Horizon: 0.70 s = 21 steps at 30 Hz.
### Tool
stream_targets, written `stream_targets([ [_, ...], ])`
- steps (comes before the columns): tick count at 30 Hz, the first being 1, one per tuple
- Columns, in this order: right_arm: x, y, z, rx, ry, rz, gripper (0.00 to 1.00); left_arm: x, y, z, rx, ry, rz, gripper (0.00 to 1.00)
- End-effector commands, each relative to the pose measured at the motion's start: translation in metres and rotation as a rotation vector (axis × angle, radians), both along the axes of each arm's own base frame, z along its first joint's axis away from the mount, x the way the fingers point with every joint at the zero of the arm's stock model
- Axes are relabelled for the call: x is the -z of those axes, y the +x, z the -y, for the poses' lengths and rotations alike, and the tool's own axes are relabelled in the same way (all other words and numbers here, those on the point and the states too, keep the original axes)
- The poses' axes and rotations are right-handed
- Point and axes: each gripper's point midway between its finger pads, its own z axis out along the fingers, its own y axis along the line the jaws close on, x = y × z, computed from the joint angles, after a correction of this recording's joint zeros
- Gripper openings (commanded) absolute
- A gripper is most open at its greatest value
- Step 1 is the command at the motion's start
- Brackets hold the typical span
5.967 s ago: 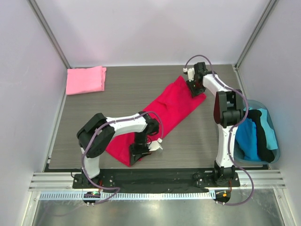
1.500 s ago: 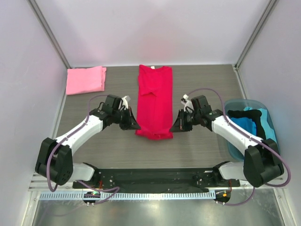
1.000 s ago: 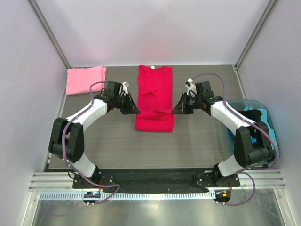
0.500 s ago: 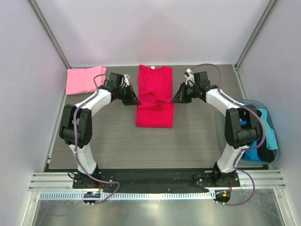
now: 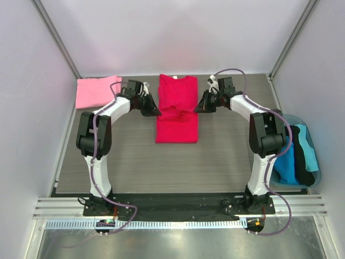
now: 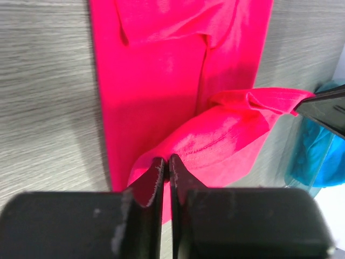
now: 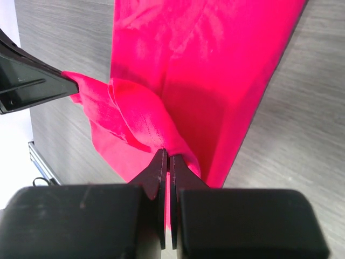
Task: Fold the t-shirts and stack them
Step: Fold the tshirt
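Crimson t-shirt lies lengthwise on the tabletop, its hem doubled back over the body and pinched at each corner by the closed left gripper and right gripper. Both corners are best laid down level and taut at the shirt's middle, then released together. A pink t-shirt is set far left.

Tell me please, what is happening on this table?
Two robot arms are folding the red t-shirt, laid lengthwise on the table. The left claw and the right claw are each shut on one side of a raised fold across its middle. The pink t-shirt lies folded at the far left corner. A blue bin of clothes sits at the right.
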Motion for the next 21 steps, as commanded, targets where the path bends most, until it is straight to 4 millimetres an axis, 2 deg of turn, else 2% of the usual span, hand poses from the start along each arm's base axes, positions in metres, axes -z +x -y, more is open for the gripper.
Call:
stream_targets([
  [1, -0.017, 0.021, -0.001, -0.004, -0.002, 0.085, 0.05, -0.015, 0.017, -0.001, -0.002, -0.013, 0.064, 0.07],
  [11, -0.011, 0.029, 0.002, 0.003, -0.028, 0.103, 0.04, -0.016, 0.042, 0.000, -0.011, -0.013, 0.114, 0.12],
  [12, -0.013, 0.031, 0.004, 0.006, -0.031, 0.114, 0.20, -0.019, 0.045, 0.001, -0.009, -0.014, 0.124, 0.17],
  [13, -0.015, 0.035, 0.006, 0.012, -0.031, 0.133, 0.30, -0.018, 0.047, -0.001, -0.017, -0.002, 0.123, 0.20],
  [14, -0.020, 0.040, 0.007, 0.024, -0.035, 0.151, 0.45, -0.020, 0.047, -0.004, -0.024, 0.009, 0.128, 0.22],
  [15, -0.028, 0.045, 0.011, 0.045, -0.039, 0.171, 0.56, -0.020, 0.044, -0.007, -0.033, 0.019, 0.111, 0.25],
  [16, -0.041, 0.054, 0.016, 0.064, -0.041, 0.207, 0.58, -0.029, 0.041, -0.012, -0.044, 0.021, 0.120, 0.27],
  [18, -0.064, 0.057, 0.024, 0.077, -0.033, 0.244, 0.60, -0.040, 0.035, -0.025, -0.089, 0.024, 0.107, 0.29],
  [19, -0.066, 0.052, 0.031, 0.088, -0.035, 0.216, 0.61, -0.048, 0.024, -0.035, -0.110, 0.020, 0.104, 0.30],
  [21, -0.066, 0.034, 0.034, 0.081, -0.015, 0.168, 0.61, -0.046, 0.005, -0.044, -0.128, 0.026, 0.052, 0.33],
])
